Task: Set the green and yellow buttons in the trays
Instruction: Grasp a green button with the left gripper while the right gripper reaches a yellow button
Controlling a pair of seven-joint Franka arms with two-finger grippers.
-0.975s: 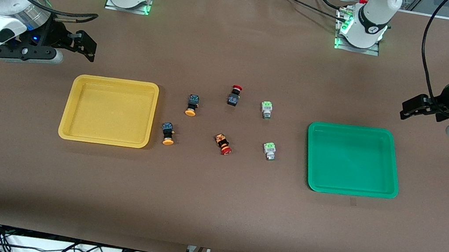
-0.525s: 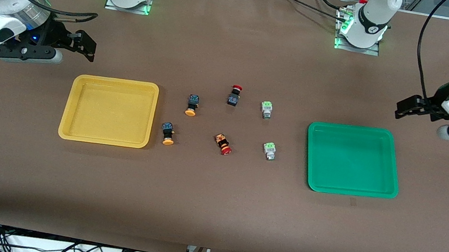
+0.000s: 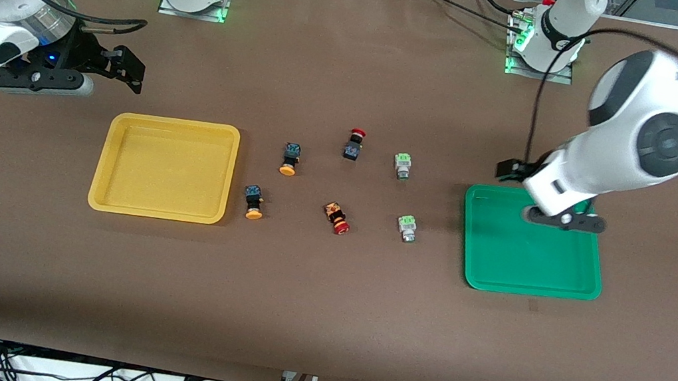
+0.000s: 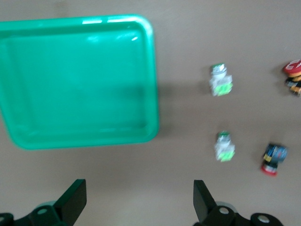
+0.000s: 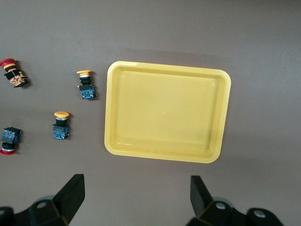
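Observation:
Two green buttons (image 3: 402, 165) (image 3: 407, 227) lie on the table beside the green tray (image 3: 471, 250). Two yellow buttons (image 3: 290, 158) (image 3: 254, 201) lie beside the yellow tray (image 3: 103, 162). Both trays hold nothing. My left gripper (image 3: 510, 170) is open and empty over the table at the green tray's rim. Its wrist view shows the open left gripper (image 4: 138, 202), the green tray (image 4: 153, 70) and both green buttons (image 4: 221, 82) (image 4: 224, 147). My right gripper (image 3: 125, 70) is open and empty over the table by the yellow tray. Its wrist view shows the open right gripper (image 5: 136, 200), the yellow tray (image 5: 109, 108) and both yellow buttons (image 5: 85, 84) (image 5: 61, 125).
Two red-capped buttons (image 3: 354, 144) (image 3: 337, 217) lie between the yellow and green buttons. They also show in the left wrist view (image 4: 274, 157) and in the right wrist view (image 5: 14, 75). Brown table cover lies all round.
My left arm has swung in from the left arm's end of the table to the green tray's rim. The right arm has hardly moved. The buttons and trays lie as before.

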